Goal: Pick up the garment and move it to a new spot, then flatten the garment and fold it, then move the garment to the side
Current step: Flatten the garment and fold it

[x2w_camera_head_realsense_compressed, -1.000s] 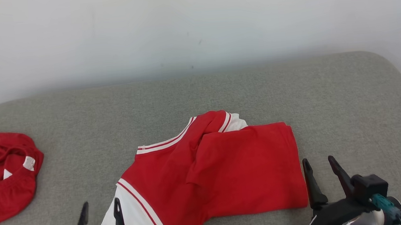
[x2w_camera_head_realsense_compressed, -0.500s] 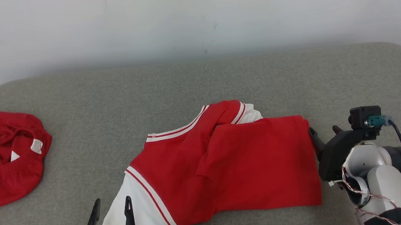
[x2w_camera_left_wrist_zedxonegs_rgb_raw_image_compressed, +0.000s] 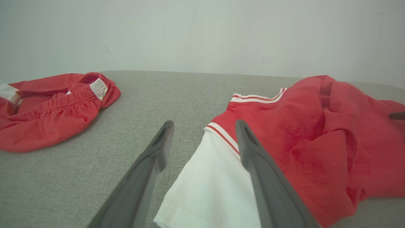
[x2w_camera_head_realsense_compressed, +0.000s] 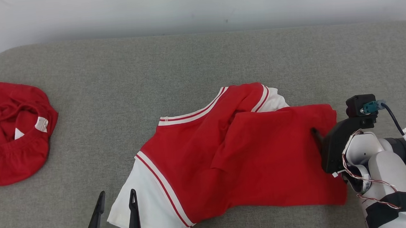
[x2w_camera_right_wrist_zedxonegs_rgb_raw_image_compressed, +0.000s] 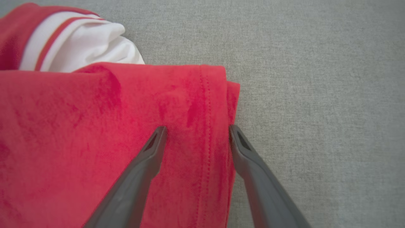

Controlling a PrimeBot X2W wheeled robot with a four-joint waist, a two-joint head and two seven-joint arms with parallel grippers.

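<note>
Matt cloth garment point(x2w_camera_head_realsense_compressed: 263, 160), rough woven tabletop point(x2w_camera_head_realsense_compressed: 149, 67)

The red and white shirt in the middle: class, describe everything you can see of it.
The shirt is soft red knit with white sleeves and red-and-white striped trim. It lies crumpled and partly folded over itself on the grey padded surface, one white sleeve spread toward the open left gripper. The open right gripper straddles its stitched hem, not yet closed.
</note>
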